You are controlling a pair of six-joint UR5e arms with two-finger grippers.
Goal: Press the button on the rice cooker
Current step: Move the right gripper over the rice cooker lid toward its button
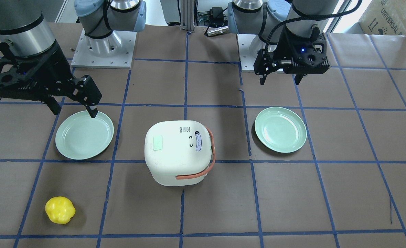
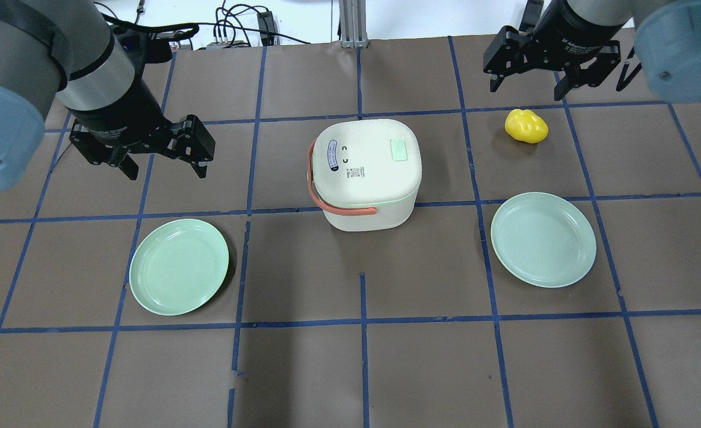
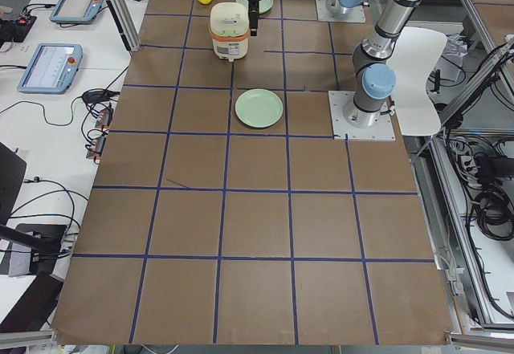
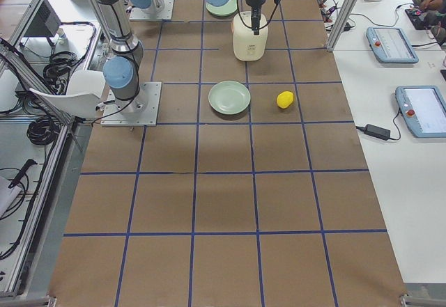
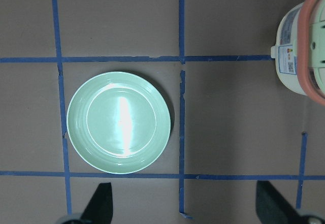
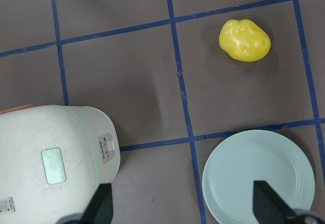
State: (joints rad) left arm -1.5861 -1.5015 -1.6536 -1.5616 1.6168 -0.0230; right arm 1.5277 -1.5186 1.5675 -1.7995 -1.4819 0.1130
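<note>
Two grippers hang over a table (image 2: 303, 356) covered in brown paper and ruled into squares by blue tape. Starting at the overhead view's left, the left gripper (image 2: 166, 171) is up off the surface, fingers spread wide and holding nothing. Just nearer the camera lies a mint-green plate (image 2: 179, 266). On to the middle, and there's the rice cooker (image 2: 367, 172), standing on the table's centre line with its lid down. Its orange-red handle (image 2: 318, 190) is folded toward the left arm's side, a pale green panel (image 2: 400, 150) sits on top, and both grippers are well apart from it. Further right come a lumpy yellow object (image 2: 526, 126) at the far side and a second green plate (image 2: 543, 239) nearer. Just beyond the yellow lump is the right gripper (image 2: 527, 90), fingers parted too and holding nothing. The side views show a white bench (image 3: 32, 129) along the operators' edge, carrying tablet-style pendants (image 3: 50, 67) and cables.
</note>
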